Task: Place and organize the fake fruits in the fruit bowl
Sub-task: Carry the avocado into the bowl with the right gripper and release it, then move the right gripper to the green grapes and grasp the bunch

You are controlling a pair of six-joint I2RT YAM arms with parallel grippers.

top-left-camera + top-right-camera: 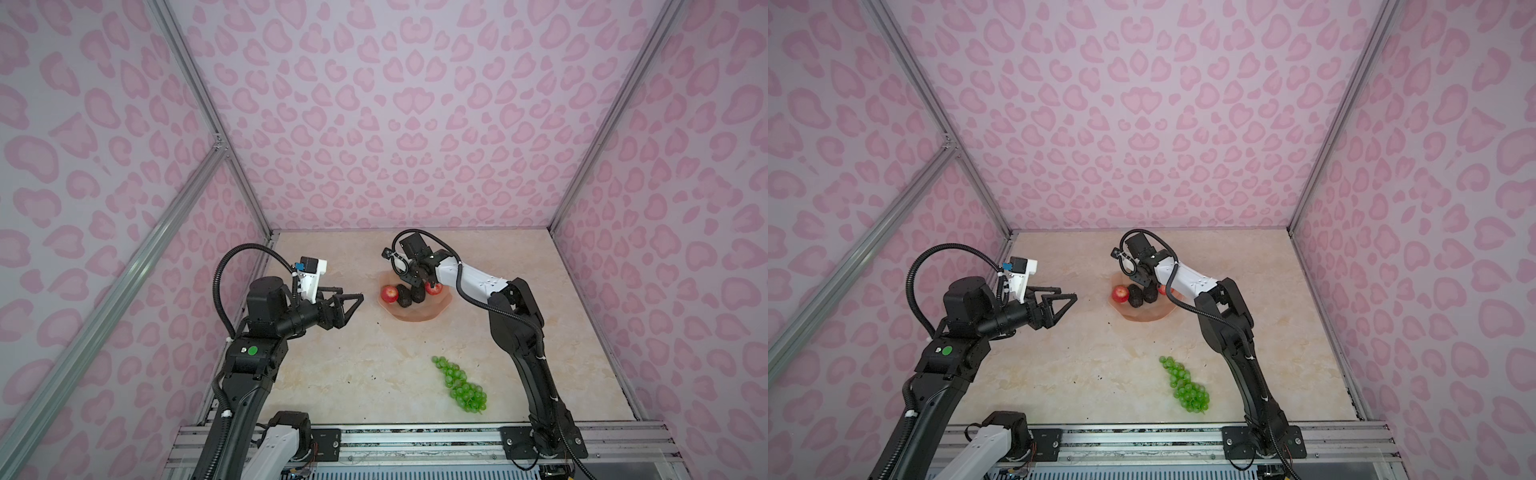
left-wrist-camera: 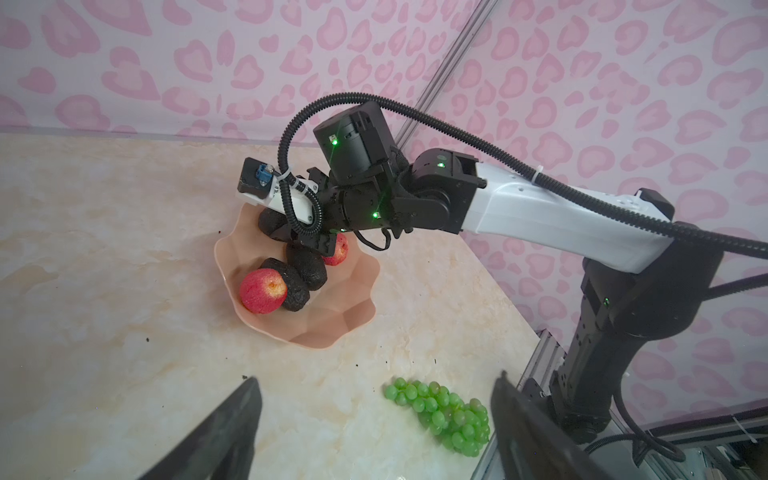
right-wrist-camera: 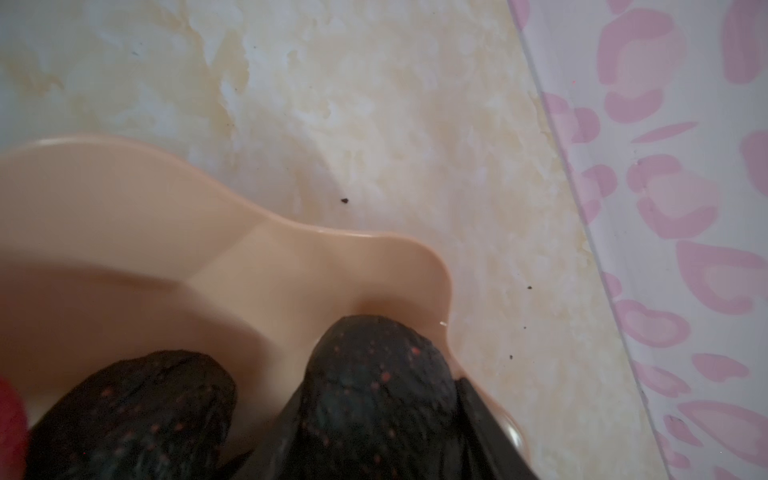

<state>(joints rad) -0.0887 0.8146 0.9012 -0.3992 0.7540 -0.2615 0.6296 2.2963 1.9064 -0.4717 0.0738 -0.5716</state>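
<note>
Both top views: marble table [image 1: 374, 353], pink-spotted walls [image 1: 415, 124]; left claw [image 1: 352, 293] spread wide, right claw [image 1: 422, 288] unclear.

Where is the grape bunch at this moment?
In both top views the grape bunch lies on the tabletop, front right, outside the fruit bowl, just left of the right arm.

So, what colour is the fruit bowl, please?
The fruit bowl is plain peach-pink, without pattern; it shows best in the left wrist view.

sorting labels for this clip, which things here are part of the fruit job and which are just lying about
Job:
bowl
three avocados, in the bowl
two apples, in the bowl
grapes, on the table

Lying about:
dark specks on the table
</note>
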